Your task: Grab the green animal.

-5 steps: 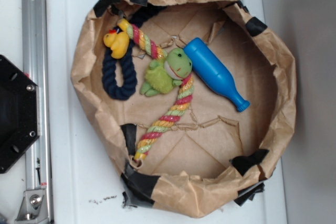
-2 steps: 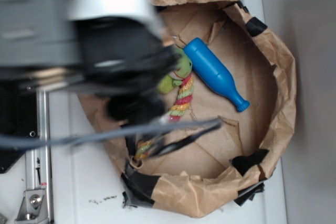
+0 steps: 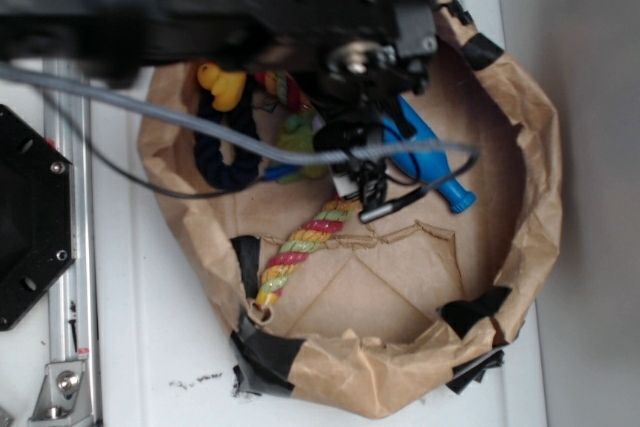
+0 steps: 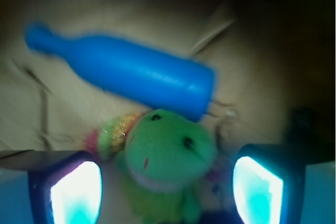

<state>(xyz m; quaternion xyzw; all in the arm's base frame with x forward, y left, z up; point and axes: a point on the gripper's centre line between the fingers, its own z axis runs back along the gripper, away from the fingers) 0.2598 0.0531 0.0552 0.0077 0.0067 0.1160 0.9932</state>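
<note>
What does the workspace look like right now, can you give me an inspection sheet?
Surface: brown paper basket with black tape patches on a white table.
Job's thing: green animal, head between the fingers, not gripped.
Clutter: blue bottle touching its head; striped rope; yellow duck; navy rope loop.
Gripper: gripper open.
Cables: grey cable crossing the basket.
Surroundings: metal rail, black base.

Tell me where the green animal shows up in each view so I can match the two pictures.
Exterior: green animal is left of centre in the bag, mostly hidden under the arm; only a lime patch shows.
Wrist: its head fills the lower middle, between the hand's two fingers, which stand apart.
Shared landmark: the blue bottle, right beside the animal in both views.
</note>
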